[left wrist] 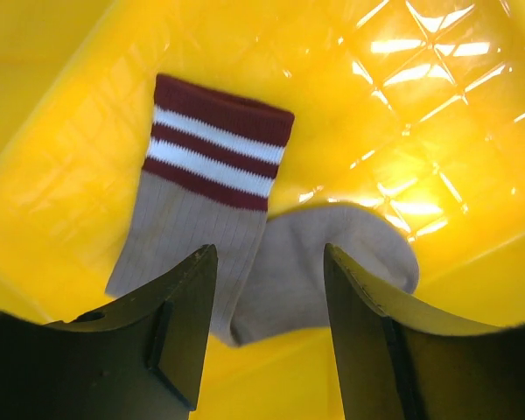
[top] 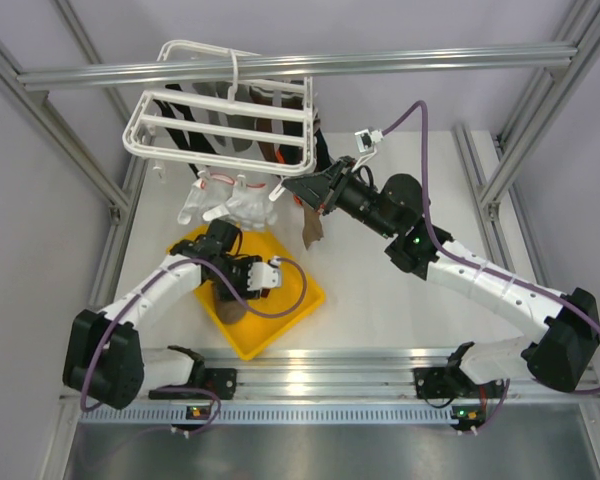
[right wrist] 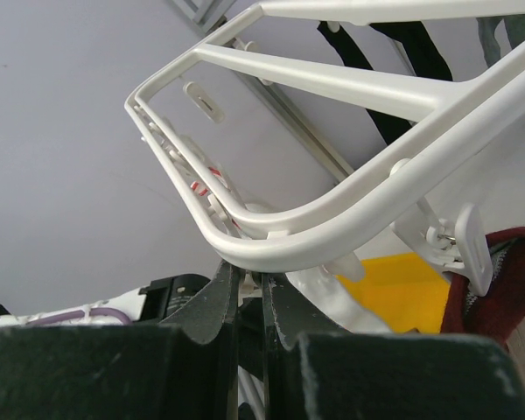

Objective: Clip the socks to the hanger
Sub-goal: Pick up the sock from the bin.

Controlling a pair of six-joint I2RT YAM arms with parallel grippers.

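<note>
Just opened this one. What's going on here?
Two arms are partway through hanging socks on the white hanger, which already carries several. The left gripper, open, hovers over a tan sock with maroon and white stripes lying in the yellow tray, not yet gripping it. The right gripper is up at the hanger's rim, fingers nearly together, beside a clip holding a maroon-cuffed sock. Whether it pinches anything is unclear.

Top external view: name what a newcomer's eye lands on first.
The large white plastic drying frame hangs at upper left, dark socks dangling under it. Below it lies the bright yellow rectangular plastic tray, the left hand open over a beige maroon-striped sock inside.
</note>
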